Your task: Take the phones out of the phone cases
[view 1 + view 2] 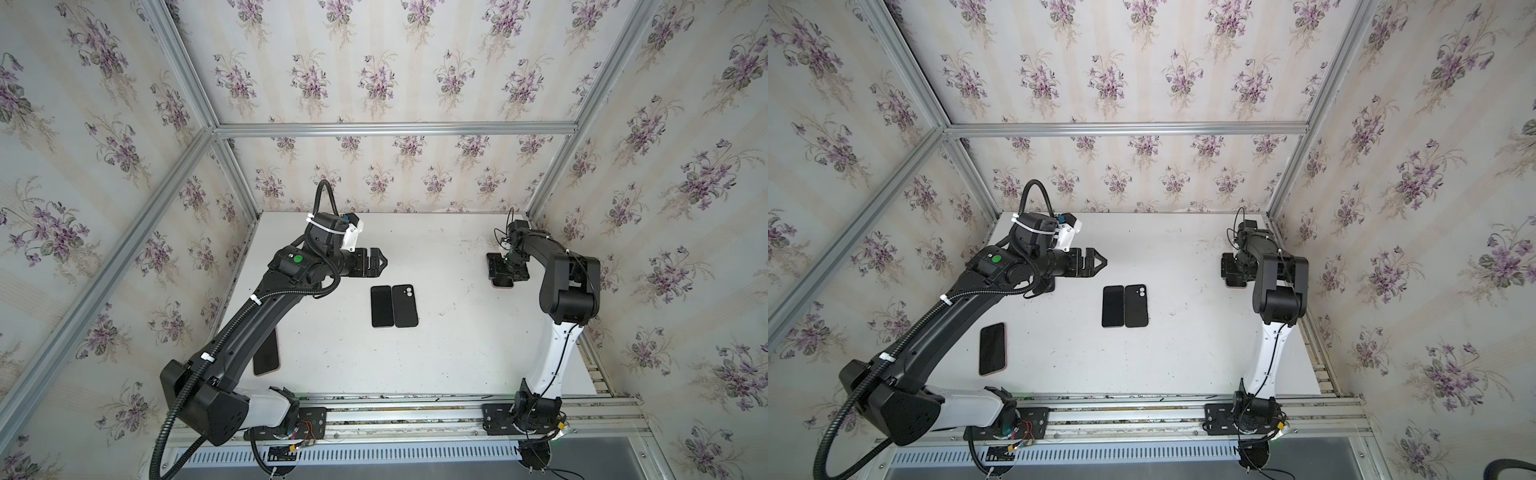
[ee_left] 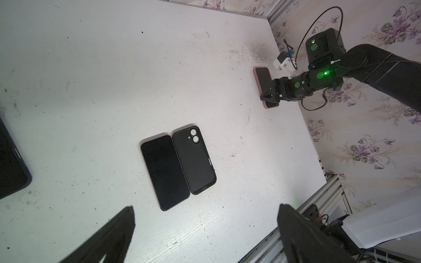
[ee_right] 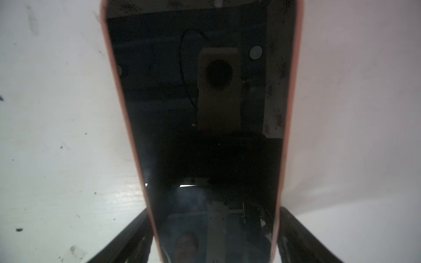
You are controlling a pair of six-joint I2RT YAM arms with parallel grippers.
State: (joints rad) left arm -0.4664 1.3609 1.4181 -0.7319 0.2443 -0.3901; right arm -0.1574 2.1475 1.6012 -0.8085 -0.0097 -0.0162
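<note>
End effector of right arm [image 3: 214, 209] straddles pink-cased phone [image 3: 200, 136], probably to pin it; clamping unclear. Left end effector [image 2: 206, 206] stands apart.

Phone [image 3: 205, 148] in pink case [image 2: 258, 79] — screen up, lying flat

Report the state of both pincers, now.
Left pincer: open, holding nothing.
Right pincer: fingers on either side of the pink-cased phone; whether it grips yet cannot be told.
</note>
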